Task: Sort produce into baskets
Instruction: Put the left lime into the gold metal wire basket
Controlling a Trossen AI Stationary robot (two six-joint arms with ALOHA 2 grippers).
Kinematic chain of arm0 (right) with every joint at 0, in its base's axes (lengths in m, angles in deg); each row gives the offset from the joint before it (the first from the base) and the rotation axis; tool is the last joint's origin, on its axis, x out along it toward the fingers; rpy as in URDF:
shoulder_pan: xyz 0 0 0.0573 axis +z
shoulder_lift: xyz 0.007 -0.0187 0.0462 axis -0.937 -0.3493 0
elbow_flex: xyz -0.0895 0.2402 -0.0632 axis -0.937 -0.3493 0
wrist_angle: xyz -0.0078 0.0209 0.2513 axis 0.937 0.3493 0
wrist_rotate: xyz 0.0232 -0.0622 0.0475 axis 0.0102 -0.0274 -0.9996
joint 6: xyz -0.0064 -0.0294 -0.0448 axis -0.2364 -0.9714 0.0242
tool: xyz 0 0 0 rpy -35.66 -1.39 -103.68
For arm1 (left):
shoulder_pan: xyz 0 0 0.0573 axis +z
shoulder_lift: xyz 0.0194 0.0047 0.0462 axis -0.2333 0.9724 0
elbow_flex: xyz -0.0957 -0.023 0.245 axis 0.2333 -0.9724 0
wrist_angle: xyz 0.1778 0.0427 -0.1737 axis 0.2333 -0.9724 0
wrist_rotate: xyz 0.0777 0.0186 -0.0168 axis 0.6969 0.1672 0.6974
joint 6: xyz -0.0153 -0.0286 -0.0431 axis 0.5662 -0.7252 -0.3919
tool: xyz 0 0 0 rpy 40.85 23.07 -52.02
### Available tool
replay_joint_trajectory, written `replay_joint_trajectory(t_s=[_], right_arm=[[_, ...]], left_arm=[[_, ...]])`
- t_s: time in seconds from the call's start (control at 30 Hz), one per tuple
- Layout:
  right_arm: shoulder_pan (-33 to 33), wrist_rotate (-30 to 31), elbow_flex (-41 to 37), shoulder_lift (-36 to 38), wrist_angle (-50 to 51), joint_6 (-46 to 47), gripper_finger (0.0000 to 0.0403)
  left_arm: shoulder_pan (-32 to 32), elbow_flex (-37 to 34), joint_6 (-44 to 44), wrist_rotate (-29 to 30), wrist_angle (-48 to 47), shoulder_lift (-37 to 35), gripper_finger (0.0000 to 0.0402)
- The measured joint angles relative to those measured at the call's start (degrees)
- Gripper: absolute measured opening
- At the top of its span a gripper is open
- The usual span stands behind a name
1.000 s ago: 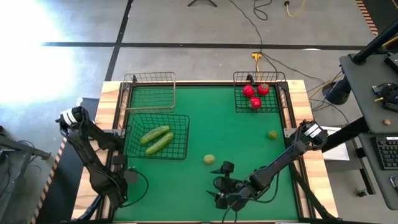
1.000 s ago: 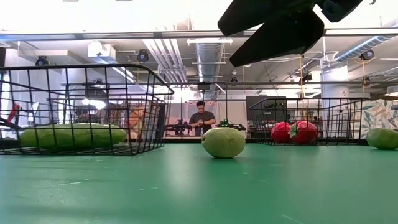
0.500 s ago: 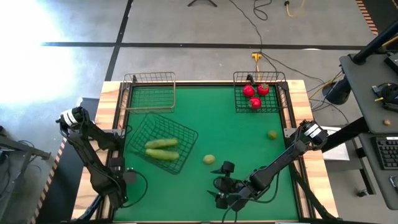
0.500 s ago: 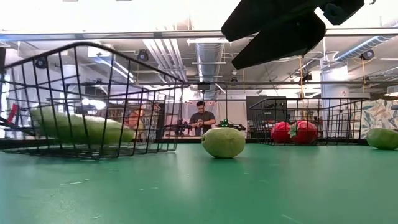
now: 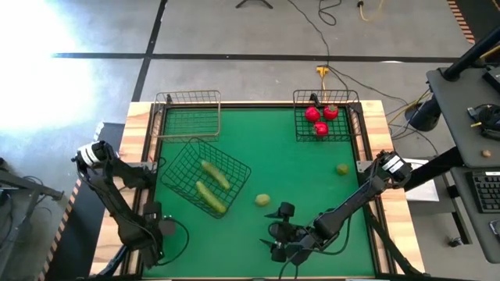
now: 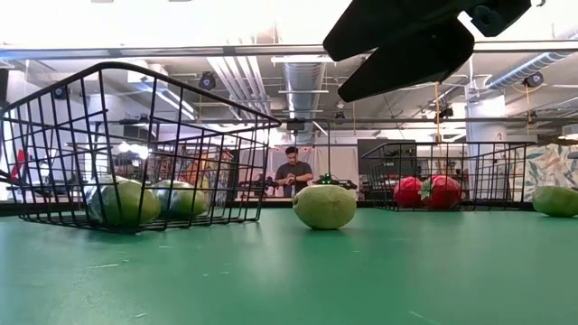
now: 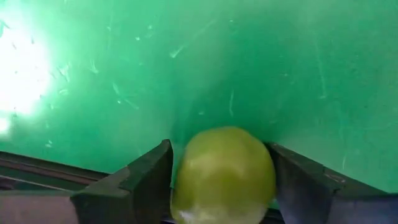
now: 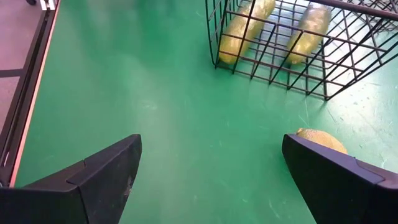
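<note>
My left gripper [image 5: 153,225] is near the table's front left and is shut on a yellow-green lime [image 7: 224,177]. My right gripper [image 5: 280,243] hangs open and empty near the front edge; it is the dark shape at the top of the low view [image 6: 406,36]. A second lime [image 5: 262,200] lies on the mat just beyond it. A third lime [image 5: 342,168] lies toward the right edge. Two cucumbers [image 5: 211,186] lie in a black basket [image 5: 234,160], which stands cornerwise. Three tomatoes [image 5: 320,119] sit in the far right black basket [image 5: 348,117]. The tan basket [image 5: 187,113] stands far left. My left gripper pinches the lime by two opposite sides [image 7: 183,183] between its two fingers [image 7: 152,174]. The fingers point down at the green mat. Whether the lime rests on the mat or hangs clear, I cannot tell.
The green mat [image 5: 312,187] is bare between the second lime and the third lime. A wooden rim [image 5: 137,133] borders the table. The cucumber basket's left corner [image 5: 162,176] is close to my left arm's link [image 5: 144,172]. A person [image 6: 292,171] stands far behind the table.
The black basket with the cucumbers has turned clockwise on the mat, from square to the table to cornerwise, and tipped a little on the way. The cucumbers have swung round with it and now show end-on in the low view. My left arm has shifted slightly toward the near edge.
</note>
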Motion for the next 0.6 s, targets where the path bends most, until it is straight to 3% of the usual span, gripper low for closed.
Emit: replay_joint_trajectory(t_s=[0.17,0.37,0.47,0.6], right_arm=[[0.02,-0.09,0.00,0.00,0.02,-0.13,0.0382],[0.14,-0.15,0.00,0.00,0.00,-0.11,0.0382],[0.57,-0.17,0.00,0.28,0.20,-0.38,0.0382],[0.98,-0.15,0.63,3.78,2.83,-3.51,0.0382]], left_arm=[[0.00,1.63,-0.83,-1.07,-1.69,1.81,0.0223],[-0.15,4.13,-0.54,-1.90,-5.75,1.66,0.0155],[0.79,6.38,-2.04,-1.66,-6.12,1.36,0.0155],[3.58,14.96,0.31,4.72,-7.73,0.89,0.0155]])
